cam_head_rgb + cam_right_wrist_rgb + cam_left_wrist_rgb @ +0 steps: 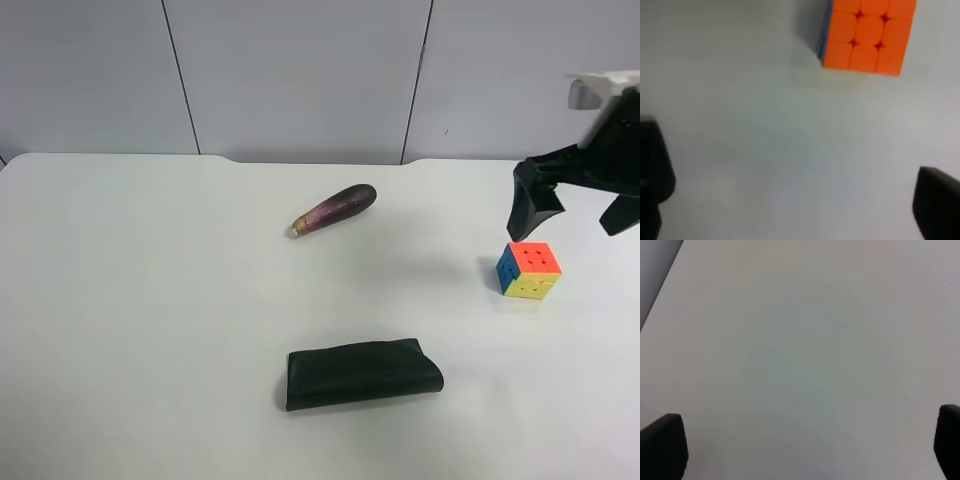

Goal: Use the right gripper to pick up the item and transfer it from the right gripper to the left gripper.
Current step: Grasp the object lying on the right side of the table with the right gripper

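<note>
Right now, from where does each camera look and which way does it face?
Exterior high: mounted high, looking down across the table toward the wall; shows the right pincer, open, near the cube.
Right wrist: on the right arm, looking down at the cube's orange face; shows both open fingertips.
Left wrist: on the left arm, looking down at bare table; shows the left pincer, open.
Shared: exterior high and right wrist both see the cube.

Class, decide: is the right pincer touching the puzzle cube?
Apart. The right wrist view shows bare table between the puzzle cube and the open right pincer.
</note>
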`<move>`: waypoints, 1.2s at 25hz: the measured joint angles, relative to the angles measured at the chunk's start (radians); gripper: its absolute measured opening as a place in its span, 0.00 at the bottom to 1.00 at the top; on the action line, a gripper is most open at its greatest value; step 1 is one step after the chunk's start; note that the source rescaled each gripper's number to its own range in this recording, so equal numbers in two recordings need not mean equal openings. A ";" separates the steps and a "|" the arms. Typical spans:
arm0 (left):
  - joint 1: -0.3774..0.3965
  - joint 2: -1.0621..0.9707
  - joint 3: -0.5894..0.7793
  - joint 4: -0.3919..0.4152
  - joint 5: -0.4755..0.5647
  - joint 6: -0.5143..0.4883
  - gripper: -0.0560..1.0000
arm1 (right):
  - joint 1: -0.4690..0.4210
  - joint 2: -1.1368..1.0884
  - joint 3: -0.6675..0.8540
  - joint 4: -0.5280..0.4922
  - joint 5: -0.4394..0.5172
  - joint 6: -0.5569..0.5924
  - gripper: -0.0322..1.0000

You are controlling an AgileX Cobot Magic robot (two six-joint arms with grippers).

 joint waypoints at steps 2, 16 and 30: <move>0.000 0.000 0.000 0.000 0.000 0.000 1.00 | -0.046 0.046 -0.001 0.001 -0.029 -0.007 1.00; 0.000 0.000 0.000 0.000 0.000 0.000 1.00 | -0.132 0.261 -0.001 0.010 -0.229 -0.053 1.00; 0.000 0.000 0.000 0.000 0.000 0.000 1.00 | -0.132 0.383 -0.001 -0.002 -0.359 -0.064 1.00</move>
